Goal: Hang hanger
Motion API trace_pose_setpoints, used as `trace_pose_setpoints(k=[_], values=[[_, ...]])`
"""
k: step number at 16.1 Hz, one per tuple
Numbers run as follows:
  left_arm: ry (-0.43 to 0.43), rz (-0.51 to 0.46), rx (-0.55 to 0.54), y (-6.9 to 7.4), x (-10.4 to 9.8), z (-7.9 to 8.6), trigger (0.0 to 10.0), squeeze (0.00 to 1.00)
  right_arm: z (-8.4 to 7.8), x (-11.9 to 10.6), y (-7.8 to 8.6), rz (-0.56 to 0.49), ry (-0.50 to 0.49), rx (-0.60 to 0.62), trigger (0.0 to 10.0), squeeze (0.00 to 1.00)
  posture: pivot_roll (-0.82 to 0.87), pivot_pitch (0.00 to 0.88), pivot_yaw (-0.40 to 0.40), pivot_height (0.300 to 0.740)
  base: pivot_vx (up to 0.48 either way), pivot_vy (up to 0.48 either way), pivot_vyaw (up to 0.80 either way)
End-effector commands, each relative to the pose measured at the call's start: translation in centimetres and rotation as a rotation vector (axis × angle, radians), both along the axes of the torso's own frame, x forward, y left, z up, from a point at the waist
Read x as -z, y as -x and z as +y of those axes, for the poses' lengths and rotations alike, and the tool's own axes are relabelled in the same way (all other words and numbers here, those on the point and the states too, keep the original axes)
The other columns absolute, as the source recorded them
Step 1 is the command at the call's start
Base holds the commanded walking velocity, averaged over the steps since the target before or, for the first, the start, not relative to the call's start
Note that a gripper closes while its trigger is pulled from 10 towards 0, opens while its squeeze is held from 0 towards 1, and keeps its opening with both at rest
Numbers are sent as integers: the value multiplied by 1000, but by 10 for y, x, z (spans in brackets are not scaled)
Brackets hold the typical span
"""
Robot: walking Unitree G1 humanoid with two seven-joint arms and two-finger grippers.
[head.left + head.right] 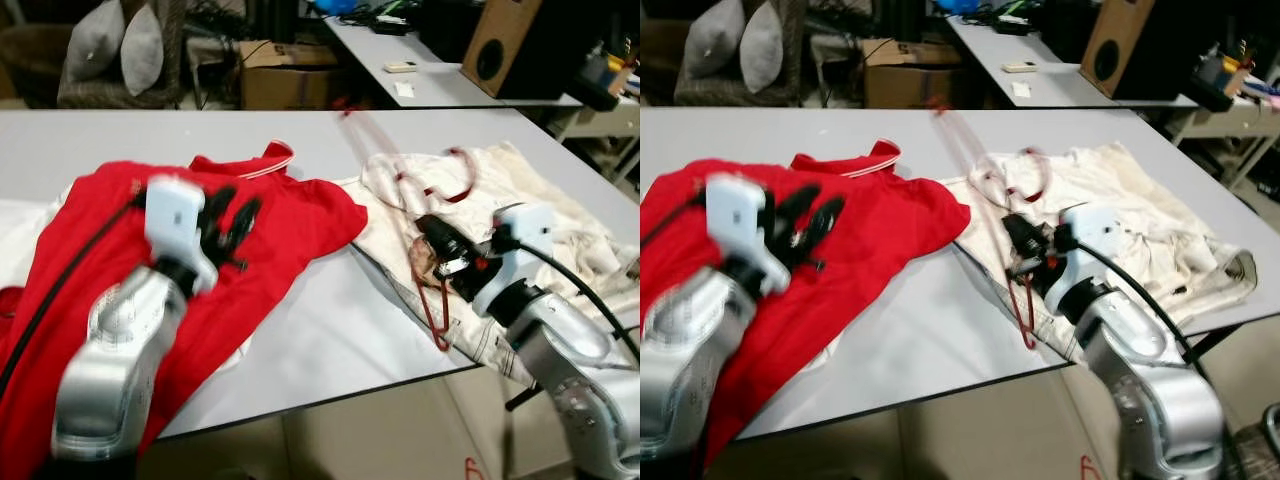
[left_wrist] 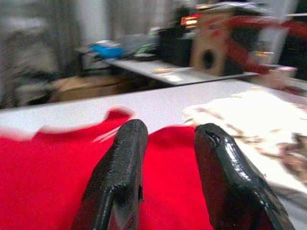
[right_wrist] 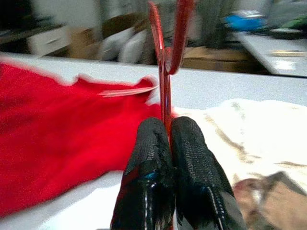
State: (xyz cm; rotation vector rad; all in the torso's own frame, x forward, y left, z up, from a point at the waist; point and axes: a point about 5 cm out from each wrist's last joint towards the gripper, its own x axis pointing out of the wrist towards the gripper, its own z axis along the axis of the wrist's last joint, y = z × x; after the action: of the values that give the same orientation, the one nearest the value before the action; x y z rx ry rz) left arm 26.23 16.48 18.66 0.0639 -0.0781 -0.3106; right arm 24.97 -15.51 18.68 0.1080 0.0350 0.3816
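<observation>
A thin red wire hanger (image 3: pixel 164 76) is pinched between the fingers of my right gripper (image 3: pixel 169 125), which is shut on it. Seen from the head, that gripper (image 1: pixel 432 235) hovers over a crumpled white garment (image 1: pixel 520 190) on the right of the grey table (image 1: pixel 330 340). The hanger (image 1: pixel 436 310) is motion-blurred, with part of it dangling down by the table's front edge. My left gripper (image 1: pixel 235 215) is raised above a red shirt (image 1: pixel 290 220) spread on the table's left, its fingers (image 2: pixel 129 158) open with nothing between them.
Behind the table stand a second grey table (image 1: pixel 420 85) with a wooden speaker (image 1: pixel 500 45), a cardboard box (image 1: pixel 285 75) and a wicker chair with grey cushions (image 1: pixel 120 45). Bare tabletop lies between the two garments.
</observation>
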Motion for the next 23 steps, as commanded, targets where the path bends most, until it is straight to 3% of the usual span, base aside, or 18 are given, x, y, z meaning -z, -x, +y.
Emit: trace_pose_setpoints(k=[1, 3, 7, 8, 9, 10, 15, 16, 17, 18, 22, 23], values=[[12, 1, -54, 2, 2, -4, 10000, 0, -5, 4, 2, 24, 39, 64, 10000, 0, 72, 0, -133, 740, 0, 0, 0], [36, 36, -80, 5, 12, -11, 10000, 0, -2, 5, 0, 19, 102, 88, 10000, 0, 67, 0, -130, 740, 0, -401, 0], [53, 41, -66, 3, 16, -25, 10000, 0, -4, 5, 1, 22, 100, 106, 10000, 0, 56, 0, -122, 740, 0, -458, 0], [86, 63, -43, 4, 17, -28, 10000, 82, -5, 6, 3, 33, 85, 120, 10000, 0, 55, 0, -118, 740, 0, -454, 0], [102, 67, -36, 4, 17, -29, 10000, 604, -5, 7, 3, 42, 67, 124, 10000, 0, 55, 0, -116, 740, 0, -454, 0], [133, 71, -26, 3, 16, -30, 10000, 1000, -4, 8, 4, 50, 41, 126, 10000, 0, 54, 0, -110, 740, 0, -431, 0], [79, 46, -22, -1, 13, -30, 10000, 1000, 1, 12, 6, 76, -7, 119, 10000, 0, 58, 0, -100, 740, 0, -211, 0], [67, 30, -18, -1, 12, -30, 10000, 933, 2, 11, 6, 78, -17, 111, 10000, 0, 59, 0, -100, 740, 0, 0, 0], [56, 18, -10, -1, 11, -31, 10000, 541, 4, 12, 7, 87, -21, 95, 10000, 0, 58, 0, -101, 740, 0, 0, 0], [55, 5, 5, 0, 10, -32, 10000, 596, 6, 12, 7, 89, -22, 83, 10000, 0, 58, 0, -101, 740, 0, 0, -563], [17, -22, -18, -6, 9, -30, 10000, 569, 6, 12, 5, 83, 7, 88, 10000, 0, 53, 0, -100, 740, 224, 0, -555], [12, -23, -25, -10, 8, -30, 10000, 569, 5, 11, 3, 64, 80, 104, 10000, 0, 51, 0, -98, 740, 352, 0, 0]])
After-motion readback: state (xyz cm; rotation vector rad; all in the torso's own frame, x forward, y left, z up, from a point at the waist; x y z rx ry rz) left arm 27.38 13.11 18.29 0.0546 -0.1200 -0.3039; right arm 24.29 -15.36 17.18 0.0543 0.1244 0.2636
